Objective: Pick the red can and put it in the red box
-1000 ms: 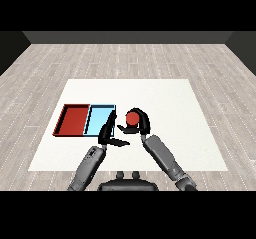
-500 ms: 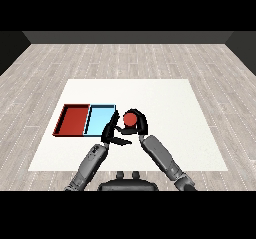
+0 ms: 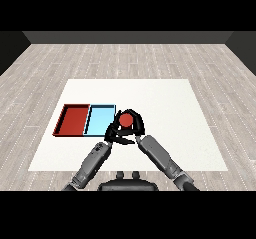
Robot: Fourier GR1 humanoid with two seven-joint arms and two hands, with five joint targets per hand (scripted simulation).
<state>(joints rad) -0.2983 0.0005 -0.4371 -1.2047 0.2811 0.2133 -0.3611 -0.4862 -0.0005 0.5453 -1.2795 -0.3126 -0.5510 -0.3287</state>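
Note:
The red can (image 3: 125, 119) shows its round red top just right of the light blue tray (image 3: 98, 121). My right hand (image 3: 136, 128) is curled round it, fingers arching over its far side. Whether the can rests on the table or hangs just above it is hidden. The red tray (image 3: 73, 120) lies left of the blue one, sharing a wall with it. My left hand (image 3: 110, 133) sits close below and left of the can, near the blue tray's front right corner, with its fingers relaxed and holding nothing; it partly overlaps my right hand.
The white table (image 3: 172, 108) stretches wide to the right and behind the trays. Grey wooden floor surrounds it. Both trays hold nothing.
My right hand has carried the red can a little to the left, closer to the blue tray and to my left hand. The left hand has moved right, toward the can.

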